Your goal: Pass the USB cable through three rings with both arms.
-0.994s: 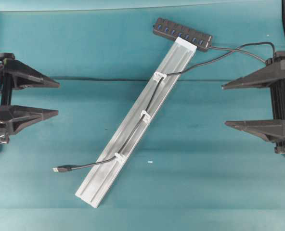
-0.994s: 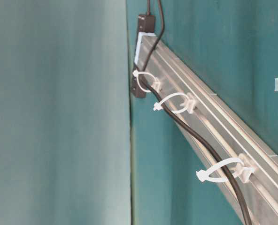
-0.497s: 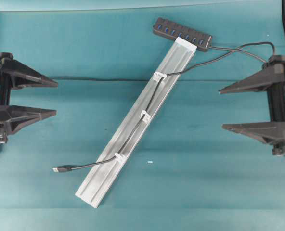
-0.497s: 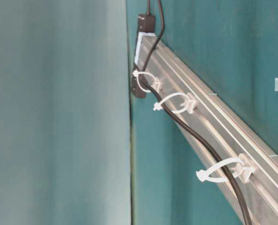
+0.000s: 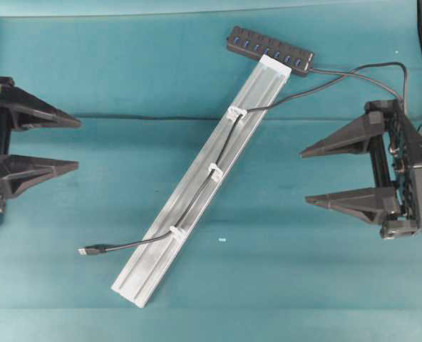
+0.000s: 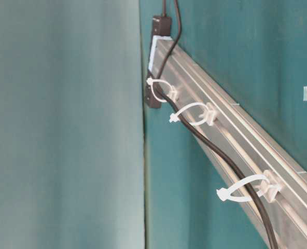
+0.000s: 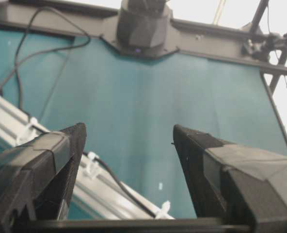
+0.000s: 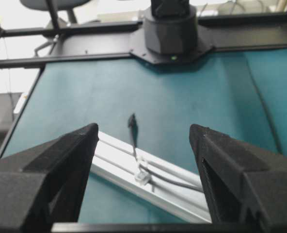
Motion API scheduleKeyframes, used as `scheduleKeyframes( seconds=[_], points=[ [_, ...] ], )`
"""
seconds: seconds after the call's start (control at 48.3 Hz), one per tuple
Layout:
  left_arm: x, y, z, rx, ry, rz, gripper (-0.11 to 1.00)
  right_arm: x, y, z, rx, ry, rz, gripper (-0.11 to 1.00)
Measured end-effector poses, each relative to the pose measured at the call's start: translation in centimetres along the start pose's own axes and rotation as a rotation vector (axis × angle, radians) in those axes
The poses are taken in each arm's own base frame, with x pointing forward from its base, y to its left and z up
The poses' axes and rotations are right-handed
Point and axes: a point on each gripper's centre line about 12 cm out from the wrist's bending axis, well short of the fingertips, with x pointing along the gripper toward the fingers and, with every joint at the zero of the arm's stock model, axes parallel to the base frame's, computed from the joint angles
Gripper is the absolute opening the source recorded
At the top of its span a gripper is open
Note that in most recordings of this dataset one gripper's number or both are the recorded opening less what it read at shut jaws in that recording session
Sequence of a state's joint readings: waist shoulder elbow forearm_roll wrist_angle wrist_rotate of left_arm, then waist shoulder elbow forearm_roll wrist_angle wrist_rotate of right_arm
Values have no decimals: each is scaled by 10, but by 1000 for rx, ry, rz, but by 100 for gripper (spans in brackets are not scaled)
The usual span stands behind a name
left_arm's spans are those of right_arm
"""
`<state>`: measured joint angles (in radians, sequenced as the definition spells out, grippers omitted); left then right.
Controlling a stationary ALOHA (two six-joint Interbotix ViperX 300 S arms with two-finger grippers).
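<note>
The cable (image 5: 197, 196) already runs through all three rings (image 5: 214, 170). Both grippers, at nine (image 5: 78, 144) and three o'clock (image 5: 303, 176), have fingers spread, grasping nothing. A careless grab could tug the plug (image 5: 87, 251) back out.

Left gripper (image 7: 126, 141) spread wide, USB cable (image 7: 115, 180) along rail (image 7: 17, 128) below

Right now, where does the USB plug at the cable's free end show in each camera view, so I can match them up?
Overhead: USB plug lies on the mat at lower left, just left of the rail's lower end.
Table-level: not in it; the cable leaves by the bottom edge.
Left wrist: not in it.
Right wrist: the dark plug lies just beyond the rail, centre.
Shared landmark: the silver rail.
</note>
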<state>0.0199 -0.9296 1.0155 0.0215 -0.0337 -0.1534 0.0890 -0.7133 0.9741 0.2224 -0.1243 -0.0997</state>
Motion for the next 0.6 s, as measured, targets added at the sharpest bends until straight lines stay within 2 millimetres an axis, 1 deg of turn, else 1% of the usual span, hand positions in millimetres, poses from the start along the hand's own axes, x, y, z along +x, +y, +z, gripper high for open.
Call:
scheduleKeyframes(
  seconds=[0.145,0.414,0.539,0.601],
  points=[
    [-4,0,4,-3,-18,-1,80,-1,0,1,0,-2,1,79],
    [-9,-3,4,-13,-32,-15,80,-5,1,4,2,-17,3,79],
    [-13,-12,-2,-2,-16,-62,80,-9,1,8,3,-30,6,78],
    [-15,-12,-7,-6,3,-67,80,-11,1,7,3,-29,8,78]
  ],
)
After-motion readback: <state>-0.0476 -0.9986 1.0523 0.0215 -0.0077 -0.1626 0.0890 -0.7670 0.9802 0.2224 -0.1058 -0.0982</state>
